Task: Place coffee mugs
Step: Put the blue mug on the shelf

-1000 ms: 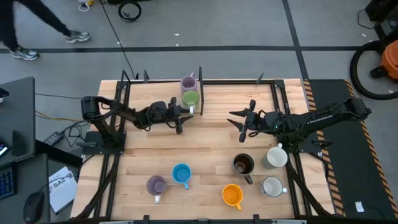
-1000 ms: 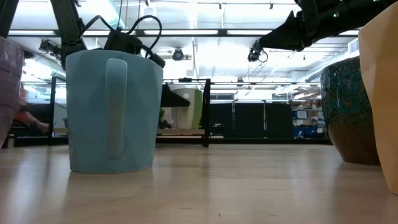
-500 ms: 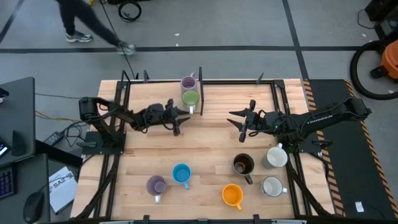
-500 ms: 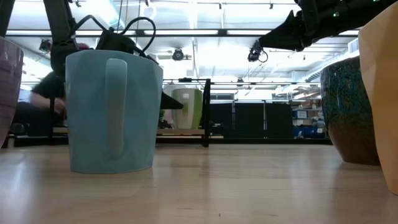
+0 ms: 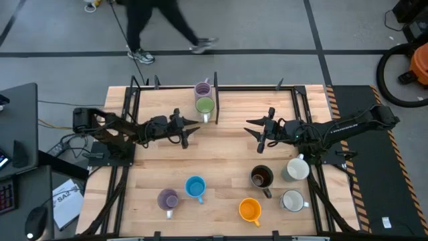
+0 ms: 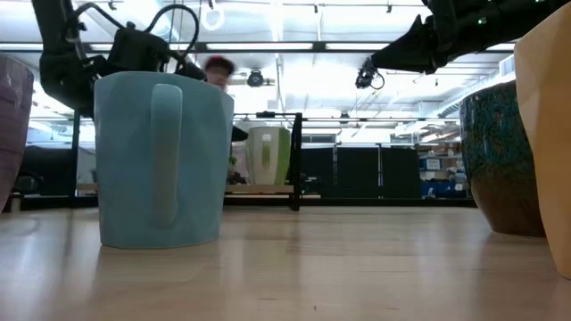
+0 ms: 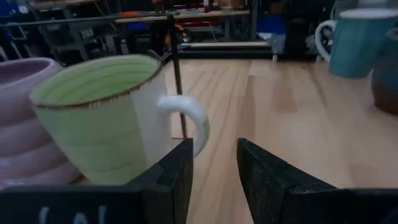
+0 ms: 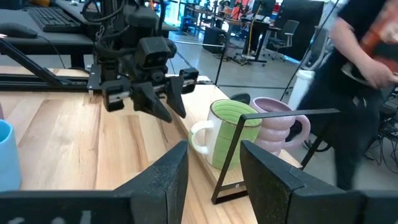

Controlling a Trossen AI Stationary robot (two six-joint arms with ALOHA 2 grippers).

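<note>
left arm: reaches in from the table's left edge, left gripper hanging empty just short of the green mug, jaws apart with clear daylight between them in the left wrist view

lilac mug, front: lilac mug sits near the front edge on the left side, right beside the blue one

blue mug: blue mug next to it; in the low view it's huge and close, handle facing the camera

back pair: second lilac mug and green mug are tucked together at the back middle by the metal rail, touching or as good as, green one nearer the table's middle with its white handle pointing to the front

right arm: comes in from the right edge, right gripper also empty over the middle of the table, jaws apart

brown mug: dark brown mug, front right of centre

orange mug: orange mug, near the front edge, just in front of the brown one

white mugs: one white mug right beside the brown one under the right arm, the other white mug closer to the front

background: a person in dark clothes on the floor beyond the table
</note>
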